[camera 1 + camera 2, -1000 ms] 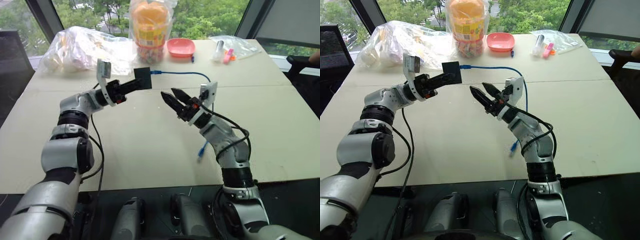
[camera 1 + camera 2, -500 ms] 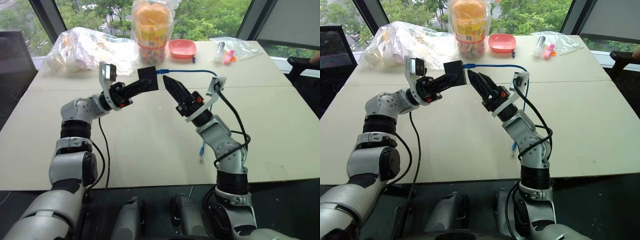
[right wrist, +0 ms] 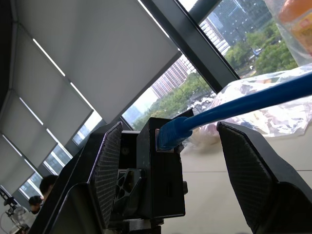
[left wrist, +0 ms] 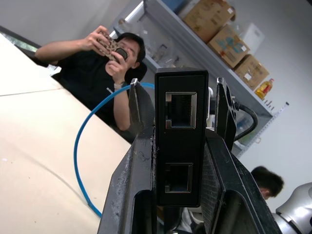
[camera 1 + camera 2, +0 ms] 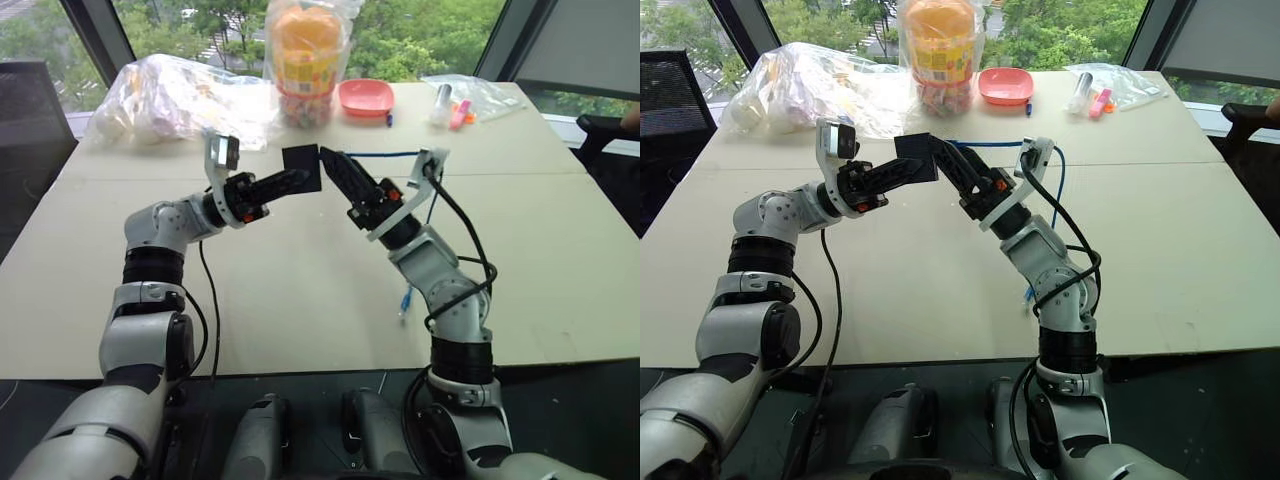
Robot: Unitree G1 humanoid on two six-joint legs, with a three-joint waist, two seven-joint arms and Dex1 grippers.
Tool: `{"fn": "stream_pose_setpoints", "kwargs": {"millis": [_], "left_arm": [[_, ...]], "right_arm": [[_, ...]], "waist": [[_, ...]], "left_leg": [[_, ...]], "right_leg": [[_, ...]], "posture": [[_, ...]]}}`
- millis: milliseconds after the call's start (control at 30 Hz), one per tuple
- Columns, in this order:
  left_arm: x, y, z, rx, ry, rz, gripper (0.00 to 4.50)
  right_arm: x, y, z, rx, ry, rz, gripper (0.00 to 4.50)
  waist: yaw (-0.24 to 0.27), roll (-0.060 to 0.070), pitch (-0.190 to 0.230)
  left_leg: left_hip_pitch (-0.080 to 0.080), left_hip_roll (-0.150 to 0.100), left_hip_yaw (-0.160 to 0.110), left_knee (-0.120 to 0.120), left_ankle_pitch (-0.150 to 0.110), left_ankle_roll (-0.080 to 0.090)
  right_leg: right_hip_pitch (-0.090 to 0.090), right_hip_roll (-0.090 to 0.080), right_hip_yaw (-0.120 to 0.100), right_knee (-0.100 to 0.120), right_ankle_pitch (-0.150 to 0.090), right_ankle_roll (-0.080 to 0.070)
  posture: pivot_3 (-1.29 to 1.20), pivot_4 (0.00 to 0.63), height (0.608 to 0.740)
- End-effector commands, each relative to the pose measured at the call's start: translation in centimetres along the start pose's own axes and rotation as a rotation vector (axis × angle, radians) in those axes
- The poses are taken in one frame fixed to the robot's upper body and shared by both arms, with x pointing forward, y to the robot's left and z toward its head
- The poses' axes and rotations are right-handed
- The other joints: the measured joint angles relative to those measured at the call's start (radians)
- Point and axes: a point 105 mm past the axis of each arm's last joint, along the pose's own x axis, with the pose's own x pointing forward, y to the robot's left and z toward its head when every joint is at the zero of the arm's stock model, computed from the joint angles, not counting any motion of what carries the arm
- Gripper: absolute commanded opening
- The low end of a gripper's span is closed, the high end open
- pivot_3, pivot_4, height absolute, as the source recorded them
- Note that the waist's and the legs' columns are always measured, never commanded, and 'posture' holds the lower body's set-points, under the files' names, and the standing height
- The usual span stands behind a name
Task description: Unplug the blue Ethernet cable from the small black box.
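Observation:
The small black box (image 5: 301,168) is held up above the table, my left gripper (image 5: 292,178) shut on it. In the left wrist view the box (image 4: 181,122) stands between my fingers and shows two empty ports. The blue Ethernet cable (image 5: 385,154) is plugged into the box's far side, and its plug (image 3: 170,134) sits in the box (image 3: 161,175). My right gripper (image 5: 333,163) is open, with one finger (image 3: 108,165) on each side of the plug and not touching it. From there the cable runs right and down to a loose plug (image 5: 404,300) on the table.
At the back of the table (image 5: 300,290) lie a clear plastic bag (image 5: 170,95), a bagged orange jar (image 5: 302,55), a pink bowl (image 5: 363,96) and a small bag of markers (image 5: 455,100). A person (image 4: 105,68) holding a phone sits beyond the table.
My right gripper has moved up and left to the box, rolling at the wrist, so its open fingers now straddle the plug. The left gripper has drawn the box slightly right and toward me.

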Motion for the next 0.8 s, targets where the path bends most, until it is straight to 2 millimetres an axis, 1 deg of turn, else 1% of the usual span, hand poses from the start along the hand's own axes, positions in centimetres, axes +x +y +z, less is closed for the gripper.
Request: {"fn": "stream_pose_setpoints", "kwargs": {"millis": [33, 100, 133, 200, 333, 367, 567, 633, 733, 800], "left_arm": [[0.5, -0.8, 0.6, 0.047, -0.002, -0.037, 0.50], [0.5, -0.8, 0.6, 0.048, -0.002, -0.038, 0.50], [0.5, -0.8, 0.6, 0.048, -0.001, -0.039, 0.50], [0.5, -0.8, 0.6, 0.049, 0.001, -0.040, 0.50], [0.4, -0.8, 0.5, 0.052, 0.007, -0.037, 0.50], [0.4, -0.8, 0.5, 0.052, 0.007, -0.036, 0.50], [0.3, -0.5, 0.4, 0.058, 0.017, -0.021, 0.50], [-0.1, -0.3, 0.5, 0.068, 0.014, -0.002, 0.50], [-1.6, -0.5, 1.8, 0.098, -0.012, 0.041, 0.50], [-2.3, -0.6, 2.3, 0.110, -0.022, 0.057, 0.50]], "right_arm": [[0.5, 0.9, 0.5, -0.016, -0.022, 0.038, 3.21], [0.6, 0.9, 0.5, -0.015, -0.022, 0.037, 3.21], [0.6, 0.8, 0.5, -0.015, -0.022, 0.036, 2.99], [0.6, 0.7, 0.5, -0.016, -0.019, 0.032, 2.38], [0.6, 0.4, 0.0, -0.026, 0.005, 0.017, 0.35], [0.7, 0.4, -0.1, -0.029, 0.011, 0.014, 0.03], [0.7, 0.2, -0.6, -0.043, 0.042, 0.008, 0.03], [0.6, -0.3, -0.3, -0.039, 0.030, -0.018, 0.03], [-0.2, -2.7, 2.2, -0.029, -0.066, -0.122, 0.03], [-0.5, -3.4, 3.0, -0.032, -0.090, -0.148, 0.03]], "waist": [[0.001, 0.000, 0.000], [0.003, 0.000, 0.000], [0.004, 0.000, 0.000], [0.003, 0.000, 0.000], [0.003, 0.000, 0.000], [0.003, 0.000, 0.000], [0.003, 0.000, 0.000], [0.003, 0.000, 0.000], [0.000, 0.000, 0.000], [0.001, 0.000, 0.000]], "left_leg": [[0.000, 0.000, 0.000, 0.000, 0.000, 0.000], [0.000, 0.000, 0.000, 0.000, 0.000, 0.000], [0.000, 0.000, 0.000, 0.000, 0.000, 0.000], [0.000, 0.000, 0.000, 0.000, 0.000, 0.000], [0.000, 0.000, 0.000, 0.000, 0.000, 0.000], [0.000, 0.000, 0.000, 0.000, 0.000, 0.000], [0.000, 0.000, 0.000, 0.000, 0.000, 0.000], [0.000, 0.000, 0.000, 0.000, 0.000, 0.000], [0.000, 0.000, 0.000, 0.000, 0.000, 0.000], [0.000, 0.001, 0.000, 0.000, 0.000, 0.000]], "right_leg": [[0.000, 0.000, 0.000, 0.000, 0.000, 0.000], [0.000, 0.000, 0.000, 0.000, 0.000, 0.000], [0.000, 0.000, 0.000, 0.000, 0.000, 0.000], [0.000, 0.000, 0.000, 0.000, 0.000, 0.000], [0.000, 0.000, 0.000, 0.000, 0.000, 0.000], [0.000, 0.000, 0.000, 0.000, 0.000, 0.000], [0.000, 0.000, 0.000, -0.001, -0.002, -0.003], [0.000, 0.000, 0.000, -0.001, -0.002, -0.003], [0.000, 0.000, 0.000, -0.001, -0.002, -0.003], [0.000, -0.001, 0.000, -0.001, -0.002, -0.003]], "posture": [[0.00, 0.150, 0.740], [0.00, 0.150, 0.740], [0.00, 0.150, 0.740], [0.00, 0.150, 0.740], [0.00, 0.150, 0.740], [0.00, 0.150, 0.740], [0.00, 0.150, 0.740], [0.00, 0.150, 0.740], [0.00, 0.150, 0.740], [0.00, 0.150, 0.740]]}}
